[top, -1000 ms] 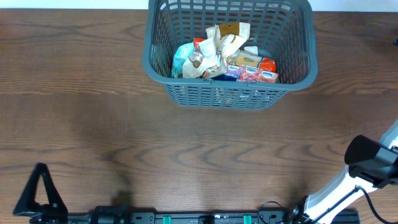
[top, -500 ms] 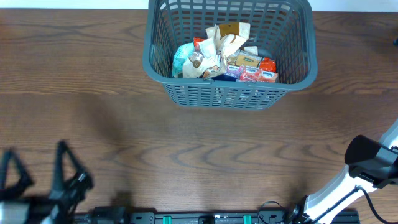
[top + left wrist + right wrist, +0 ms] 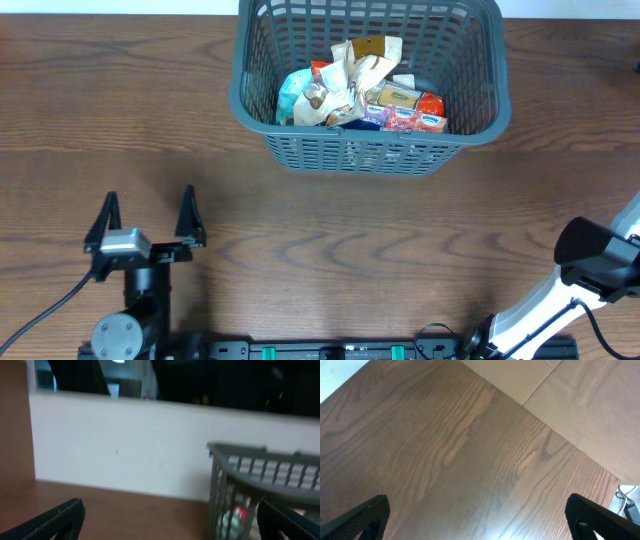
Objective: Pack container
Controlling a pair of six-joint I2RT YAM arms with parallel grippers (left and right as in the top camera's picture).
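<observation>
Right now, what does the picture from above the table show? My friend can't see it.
A grey-blue basket holding a heap of snack packs sits at the far edge of a brown wooden table. The left claw stands open near the front, holding nothing.

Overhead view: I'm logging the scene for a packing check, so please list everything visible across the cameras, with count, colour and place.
container: one, dark grey-blue, far middle of the table
snack packs: a pile, exact count unclear; white, tan, red and light blue; inside the container
table: one, brown wood grain, under everything
right arm: one, white and black, near right corner
left fingers: two, black, spread open, above the near left of the table, holding nothing
right fingers: two, black, spread open over bare wood, holding nothing
</observation>
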